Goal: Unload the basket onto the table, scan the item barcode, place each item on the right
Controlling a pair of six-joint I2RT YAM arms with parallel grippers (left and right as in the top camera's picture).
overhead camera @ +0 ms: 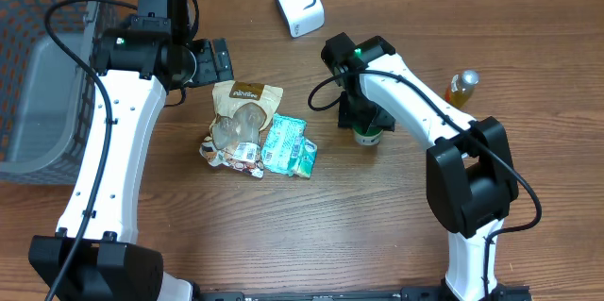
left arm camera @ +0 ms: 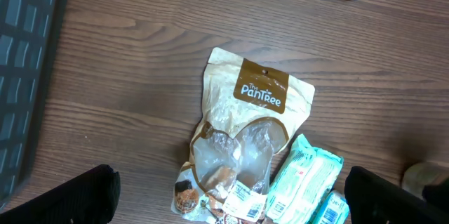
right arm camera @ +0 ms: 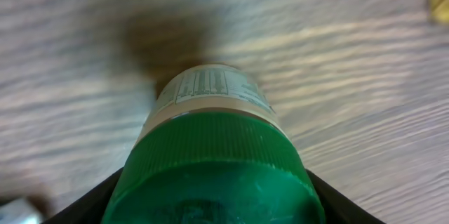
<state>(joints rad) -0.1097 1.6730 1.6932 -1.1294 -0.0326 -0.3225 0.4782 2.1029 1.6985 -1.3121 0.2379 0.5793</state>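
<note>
A small bottle with a green cap is held above the wooden table, right of centre. My right gripper carries it. In the right wrist view the cap fills the space between the two black fingers, which lie against both its sides, so the gripper is shut on it. The white barcode scanner stands at the back of the table, apart from the bottle. My left gripper hovers wide open above a tan snack bag, holding nothing.
A green wipes packet lies against the snack bag. A grey mesh basket sits at the left edge. A yellow bottle stands right of my right arm.
</note>
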